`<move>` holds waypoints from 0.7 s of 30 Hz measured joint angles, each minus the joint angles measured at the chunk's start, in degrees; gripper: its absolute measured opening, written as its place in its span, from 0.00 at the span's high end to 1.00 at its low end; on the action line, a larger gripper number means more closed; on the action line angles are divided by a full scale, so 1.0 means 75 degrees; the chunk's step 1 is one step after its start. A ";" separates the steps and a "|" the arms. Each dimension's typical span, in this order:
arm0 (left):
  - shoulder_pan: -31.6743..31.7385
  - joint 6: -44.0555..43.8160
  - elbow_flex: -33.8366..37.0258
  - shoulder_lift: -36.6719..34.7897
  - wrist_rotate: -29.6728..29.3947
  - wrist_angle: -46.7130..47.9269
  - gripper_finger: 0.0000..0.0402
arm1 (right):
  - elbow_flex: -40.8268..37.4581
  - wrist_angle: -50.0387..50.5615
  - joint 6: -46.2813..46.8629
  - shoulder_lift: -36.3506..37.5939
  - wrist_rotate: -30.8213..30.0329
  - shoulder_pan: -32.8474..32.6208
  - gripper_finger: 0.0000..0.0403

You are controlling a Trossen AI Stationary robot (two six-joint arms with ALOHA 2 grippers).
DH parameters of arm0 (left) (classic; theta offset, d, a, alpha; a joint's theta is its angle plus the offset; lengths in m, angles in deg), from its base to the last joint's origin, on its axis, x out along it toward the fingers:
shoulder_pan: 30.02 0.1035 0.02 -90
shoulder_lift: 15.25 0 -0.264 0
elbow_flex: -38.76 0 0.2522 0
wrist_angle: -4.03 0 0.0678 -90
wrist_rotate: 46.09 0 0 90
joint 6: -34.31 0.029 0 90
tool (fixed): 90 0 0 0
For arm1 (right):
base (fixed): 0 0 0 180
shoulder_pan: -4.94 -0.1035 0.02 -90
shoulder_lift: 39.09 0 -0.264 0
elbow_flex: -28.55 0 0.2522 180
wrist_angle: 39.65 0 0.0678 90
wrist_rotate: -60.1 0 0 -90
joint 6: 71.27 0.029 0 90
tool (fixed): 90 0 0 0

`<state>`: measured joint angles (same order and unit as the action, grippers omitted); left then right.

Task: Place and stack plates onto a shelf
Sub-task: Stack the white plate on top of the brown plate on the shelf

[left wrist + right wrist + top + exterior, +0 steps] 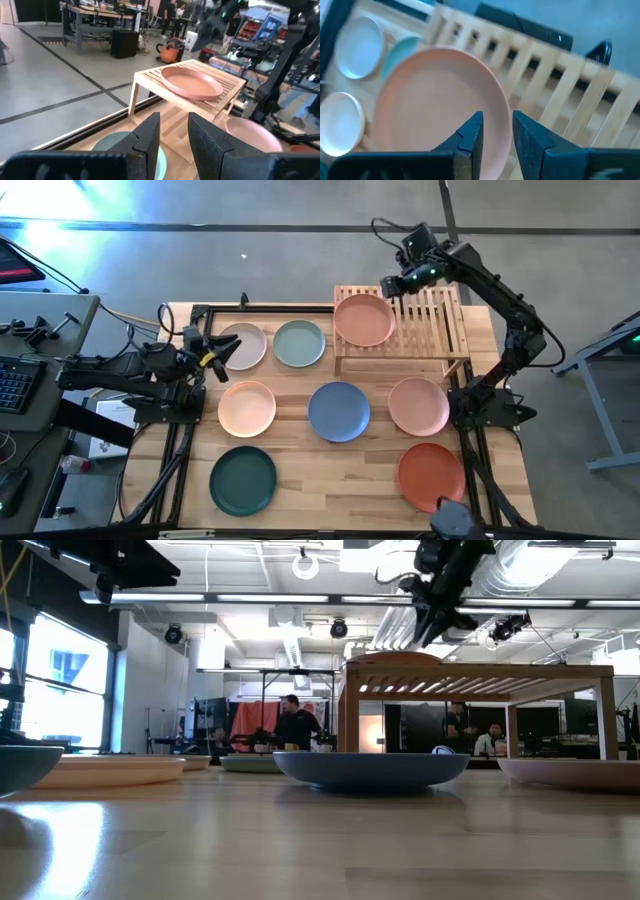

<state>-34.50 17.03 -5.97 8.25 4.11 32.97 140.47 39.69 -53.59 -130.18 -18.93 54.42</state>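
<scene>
The terracotta-pink plate (pixel 364 319) lies on the bamboo shelf (pixel 440 330) right at its left end, so the right gripper (pixel 392 286), fingers slightly apart and empty above it, could tip it off.

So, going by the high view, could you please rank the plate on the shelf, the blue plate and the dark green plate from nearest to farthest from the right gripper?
1. The plate on the shelf: right beside the right gripper, on the shelf's left half.
2. The blue plate: mid-table, in front of the shelf.
3. The dark green plate: front-left corner, farthest.
</scene>
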 joint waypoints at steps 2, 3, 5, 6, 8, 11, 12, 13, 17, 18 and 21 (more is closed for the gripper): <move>0.0029 0.0100 -0.0050 0.0214 -0.0060 0.0045 0.78 | 0.0366 0.0024 -0.0124 0.0000 0.0002 -0.0033 0.79; 0.0072 0.0162 -0.0129 0.0344 -0.0080 0.0053 0.78 | 0.0530 0.0024 -0.0180 0.0003 0.0002 -0.0060 0.79; 0.0197 0.0322 -0.0385 0.0652 -0.0137 0.0055 0.78 | 0.0834 0.0059 -0.0298 0.0003 0.0002 -0.0115 0.79; 0.0283 0.0444 -0.0531 0.0804 -0.0185 0.0139 0.78 | 0.0978 0.0096 -0.0353 0.0003 0.0005 -0.0144 0.79; 0.0477 0.0686 -0.0923 0.1136 -0.0266 0.0490 0.78 | 0.1233 0.0143 -0.0411 0.0010 0.0008 -0.0219 0.79; 0.0860 0.0922 -0.1539 0.1642 -0.0276 0.1372 0.78 | 0.1516 0.0209 -0.0428 0.0012 0.0011 -0.0333 0.79; 0.1015 0.0976 -0.1721 0.1800 -0.0276 0.1715 0.78 | 0.1586 0.0203 -0.0429 0.0012 0.0011 -0.0374 0.79; 0.1183 0.0996 -0.1871 0.1954 -0.0266 0.2034 0.78 | 0.1637 0.0196 -0.0430 0.0015 0.0011 -0.0416 0.79; 0.2088 0.0901 -0.2189 0.2455 0.0382 0.2964 0.78 | 0.1672 0.0204 -0.0428 0.0015 0.0010 -0.0573 0.79; 0.2324 0.0826 -0.2194 0.2547 0.0706 0.3060 0.78 | 0.1673 0.0204 -0.0428 0.0015 0.0010 -0.0614 0.79; 0.2981 0.0513 -0.2194 0.2868 0.1806 0.3404 0.78 | 0.1675 0.0204 -0.0428 0.0013 0.0008 -0.0771 0.79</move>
<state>-12.14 20.88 -22.42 29.76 17.66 58.49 153.03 41.22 -56.79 -130.08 -18.87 48.64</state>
